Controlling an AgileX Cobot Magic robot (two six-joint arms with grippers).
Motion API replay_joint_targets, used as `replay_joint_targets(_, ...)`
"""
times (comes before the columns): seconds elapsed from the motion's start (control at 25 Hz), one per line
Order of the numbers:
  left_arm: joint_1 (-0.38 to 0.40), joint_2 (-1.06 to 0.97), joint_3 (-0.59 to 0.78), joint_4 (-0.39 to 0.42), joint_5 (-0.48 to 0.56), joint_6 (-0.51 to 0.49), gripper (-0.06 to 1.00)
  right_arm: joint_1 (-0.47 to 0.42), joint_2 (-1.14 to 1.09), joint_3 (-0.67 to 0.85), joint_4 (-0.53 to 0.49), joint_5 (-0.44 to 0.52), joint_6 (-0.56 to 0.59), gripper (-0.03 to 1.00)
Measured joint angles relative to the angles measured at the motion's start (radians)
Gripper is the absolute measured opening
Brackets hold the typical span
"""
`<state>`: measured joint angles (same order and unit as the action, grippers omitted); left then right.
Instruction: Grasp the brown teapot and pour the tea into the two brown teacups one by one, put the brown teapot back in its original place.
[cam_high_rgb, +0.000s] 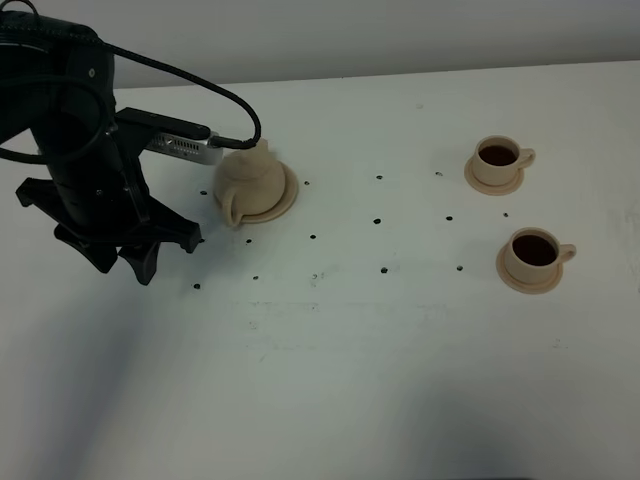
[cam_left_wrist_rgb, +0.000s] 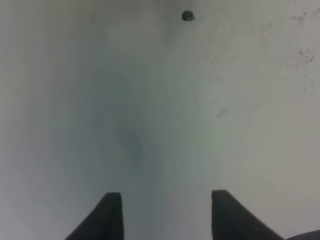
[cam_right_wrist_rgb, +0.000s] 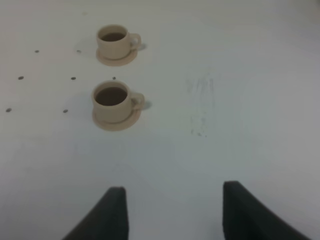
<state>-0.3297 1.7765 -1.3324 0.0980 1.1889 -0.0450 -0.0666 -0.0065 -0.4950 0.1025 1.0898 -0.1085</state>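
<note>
From my seat, teapot (cam_high_rgb: 255, 182) sits on its saucer (cam_high_rgb: 287, 198), both teacups (cam_high_rgb: 500, 160) (cam_high_rgb: 534, 254) are full at right, and both grippers (cam_left_wrist_rgb: 165, 212) (cam_right_wrist_rgb: 175, 210) hang released, holding nothing.

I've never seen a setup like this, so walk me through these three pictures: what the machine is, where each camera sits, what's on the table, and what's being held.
This is a robot with two arms, each ending in a pair of fingers. One picture comes from a camera mounted high above the white table. There the dark shape is the left arm, its left gripper open above bare table beside the teapot. The other two pictures come from cameras on the wrists, looking out past the fingers.

On the table: a tan teapot sitting on its saucer, and two small teacups, the far one and the near one, each on its own saucer and holding dark liquid.

The left wrist view shows only table between the open fingers. The right gripper is also open, facing the cups. Nothing is held.
</note>
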Motion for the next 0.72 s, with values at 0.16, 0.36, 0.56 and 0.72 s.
replay_joint_targets(0.16,0.000,-0.088,0.085,0.007,0.000,-0.001,0.43,0.000,0.000,0.000,0.000,0.000,0.000,0.42)
replay_joint_targets(0.36,0.000,-0.252,0.251,0.036,0.000,-0.001,0.43,0.000,0.000,0.000,0.000,0.000,0.000,0.42)
replay_joint_targets(0.56,0.000,-0.449,0.399,0.038,0.000,-0.001,0.43,0.000,0.000,0.000,0.000,0.000,0.000,0.42)
replay_joint_targets(0.72,0.000,-0.592,0.494,0.038,0.000,-0.001,0.43,0.000,0.000,0.000,0.000,0.000,0.000,0.42)
